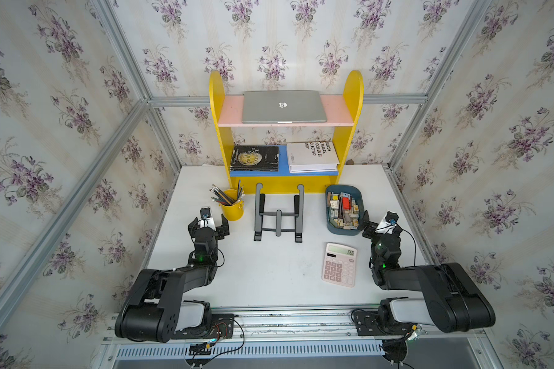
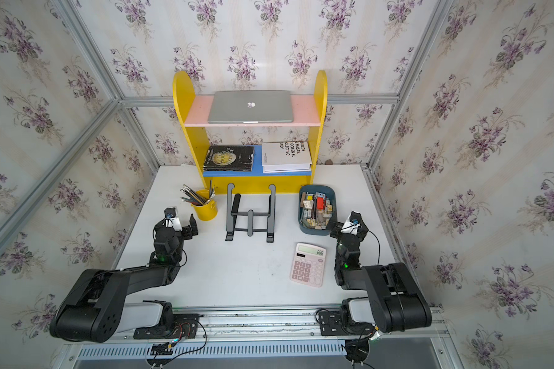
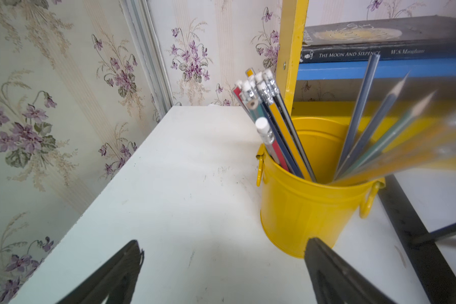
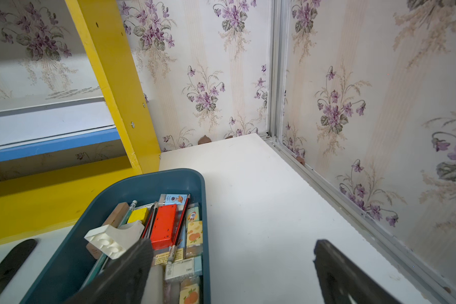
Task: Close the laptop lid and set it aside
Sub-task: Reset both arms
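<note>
I see pencils (image 3: 274,113) in the yellow bucket (image 3: 300,205), erasers (image 4: 194,231) in the blue bin (image 4: 153,181); left gripper (image 3: 224,244) and right gripper (image 4: 231,244) gape wide, empty.

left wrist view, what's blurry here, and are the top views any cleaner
Left wrist view: the near pencils smear badly and the fingers are soft, the book spine reads fine. Both top views: sharp, evenly lit, edges bowed by the wide lens.

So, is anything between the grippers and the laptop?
Yes, the bucket, the laptop stand and the bin; the laptop lies closed on the top shelf, uncovered. The pencil bucket stands ahead of the open left gripper, but lifting should clear it.
</note>
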Action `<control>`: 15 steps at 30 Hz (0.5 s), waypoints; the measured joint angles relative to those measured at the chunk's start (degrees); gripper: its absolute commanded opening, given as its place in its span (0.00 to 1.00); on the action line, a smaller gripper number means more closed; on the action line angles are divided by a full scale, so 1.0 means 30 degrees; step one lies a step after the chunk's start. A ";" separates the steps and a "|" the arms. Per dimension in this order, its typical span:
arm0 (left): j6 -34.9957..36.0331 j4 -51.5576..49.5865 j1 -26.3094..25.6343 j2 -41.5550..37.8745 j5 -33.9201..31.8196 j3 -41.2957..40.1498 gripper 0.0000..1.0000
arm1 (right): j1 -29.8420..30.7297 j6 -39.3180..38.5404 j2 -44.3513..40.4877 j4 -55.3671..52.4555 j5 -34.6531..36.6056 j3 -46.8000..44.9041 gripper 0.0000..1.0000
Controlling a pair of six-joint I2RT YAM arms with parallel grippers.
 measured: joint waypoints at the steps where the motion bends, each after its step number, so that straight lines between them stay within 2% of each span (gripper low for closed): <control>1: 0.0095 0.0590 0.0058 0.0714 0.0000 0.0015 0.99 | 0.0000 -0.0117 0.0721 0.0568 -0.0087 -0.0051 1.00; 5: 0.0437 0.2266 0.0189 0.3621 0.0102 0.0124 1.00 | -0.0015 -0.0597 0.2368 0.1690 -0.0590 0.0182 1.00; 10: 0.0364 0.1814 0.0685 0.3337 0.0270 0.1690 1.00 | -0.0291 -0.0619 0.2426 0.1086 -0.0984 0.1428 1.00; 15: 0.0036 -0.0168 0.0918 0.3373 0.0364 0.2834 1.00 | -0.0648 -0.0510 0.2455 0.0568 -0.1406 0.1639 1.00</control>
